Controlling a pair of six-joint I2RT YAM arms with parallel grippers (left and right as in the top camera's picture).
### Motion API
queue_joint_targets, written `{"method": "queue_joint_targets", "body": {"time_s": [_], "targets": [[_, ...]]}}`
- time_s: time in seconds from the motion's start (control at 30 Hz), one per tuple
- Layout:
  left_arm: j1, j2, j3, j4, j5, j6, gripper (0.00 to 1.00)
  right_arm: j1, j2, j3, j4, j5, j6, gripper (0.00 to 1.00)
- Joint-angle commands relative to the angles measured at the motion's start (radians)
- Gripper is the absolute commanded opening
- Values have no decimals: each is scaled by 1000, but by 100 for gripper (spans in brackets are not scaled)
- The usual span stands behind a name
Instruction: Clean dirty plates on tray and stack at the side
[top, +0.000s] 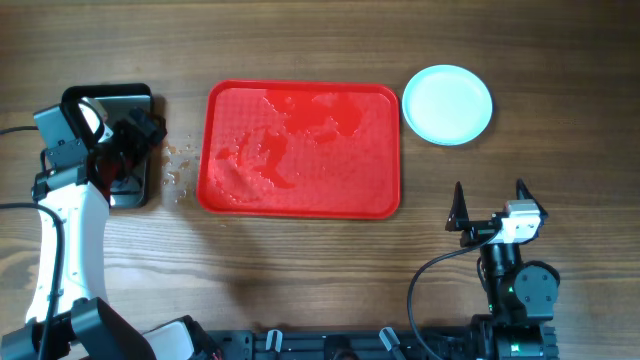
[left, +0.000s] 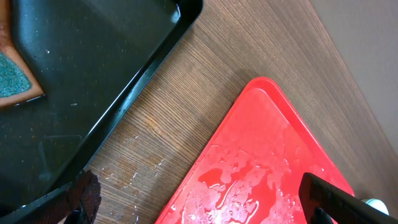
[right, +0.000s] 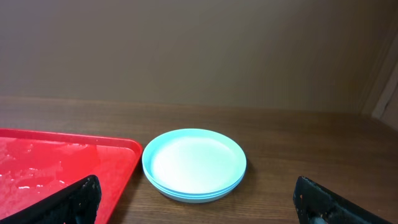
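The red tray (top: 300, 190) lies mid-table, wet with puddles and holding no plates; it also shows in the left wrist view (left: 261, 155) and the right wrist view (right: 56, 162). The pale-blue plates (top: 447, 104) sit stacked on the table just right of the tray's far right corner, and they look clean in the right wrist view (right: 194, 164). My left gripper (top: 135, 138) is open and empty over the black pan; the tray's corner lies well beyond its fingertips in the left wrist view. My right gripper (top: 490, 205) is open and empty, in front of the stack (right: 196, 208).
A black rectangular pan (top: 135, 98) stands left of the tray. A brown sponge with a teal face (left: 15, 78) lies in it. Water drops (top: 180, 165) spot the wood between the pan and the tray.
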Motion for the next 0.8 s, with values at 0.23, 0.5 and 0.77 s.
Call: {"method": "queue_joint_targets", "body": {"time_s": [0.23,0.5,0.77], "targets": [[-2,8,-5,3,15,2,100,-5,-14,-1,2,-19,-10,100],[-2,8,-5,2,-23,2,100,-5,-14,-1,3,-20,-9,100],[-4,19,-5,-24,-29,2,100,-5,-14,-1,2,-19,-9,100]]}}
